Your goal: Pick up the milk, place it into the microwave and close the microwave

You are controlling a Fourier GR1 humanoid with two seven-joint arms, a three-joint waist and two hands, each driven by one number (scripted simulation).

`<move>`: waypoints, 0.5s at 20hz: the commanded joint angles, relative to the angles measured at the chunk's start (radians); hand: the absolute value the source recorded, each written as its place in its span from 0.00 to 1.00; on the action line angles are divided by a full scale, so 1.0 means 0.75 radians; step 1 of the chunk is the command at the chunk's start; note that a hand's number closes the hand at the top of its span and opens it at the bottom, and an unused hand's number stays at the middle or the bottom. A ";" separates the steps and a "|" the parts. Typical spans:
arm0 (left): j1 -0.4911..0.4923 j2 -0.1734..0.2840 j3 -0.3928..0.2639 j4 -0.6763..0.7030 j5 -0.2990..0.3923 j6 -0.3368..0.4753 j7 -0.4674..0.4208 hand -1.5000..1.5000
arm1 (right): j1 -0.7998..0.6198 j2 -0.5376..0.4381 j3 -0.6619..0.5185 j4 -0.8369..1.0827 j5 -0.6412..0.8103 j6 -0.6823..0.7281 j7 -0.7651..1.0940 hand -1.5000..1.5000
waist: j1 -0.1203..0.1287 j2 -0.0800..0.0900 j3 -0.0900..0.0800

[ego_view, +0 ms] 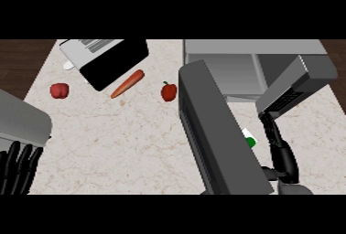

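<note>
You have the grey box-shaped microwave (229,68) at the far right of the pale marbled counter (121,137), its dark grey door (216,137) swung open toward you, and the small white milk carton with a green cap (249,138) shows just beyond the door's right edge, on the counter beside the black right hand (280,153), whose fingers stretch straight along it. Your black left hand (19,167) rests with straight fingers at the lower left edge. Farther back lie a red bell pepper (169,91), an orange carrot (127,84) and a second red pepper (59,90).
</note>
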 commanded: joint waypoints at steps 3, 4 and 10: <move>-0.027 0.007 0.067 0.107 0.022 -0.033 -0.102 0.00 | -0.152 -0.042 -0.095 0.331 0.011 -0.022 -0.157 0.00 | 0.003 0.002 0.001; 0.058 -0.008 0.023 0.007 0.004 -0.034 -0.065 0.00 | -0.197 -0.003 -0.075 0.382 0.041 -0.068 -0.159 0.00 | 0.005 0.001 0.001; 0.074 0.019 0.065 0.011 0.052 -0.091 -0.059 0.00 | -0.336 -0.061 -0.124 0.670 0.022 0.054 -0.261 0.00 | 0.011 0.002 0.001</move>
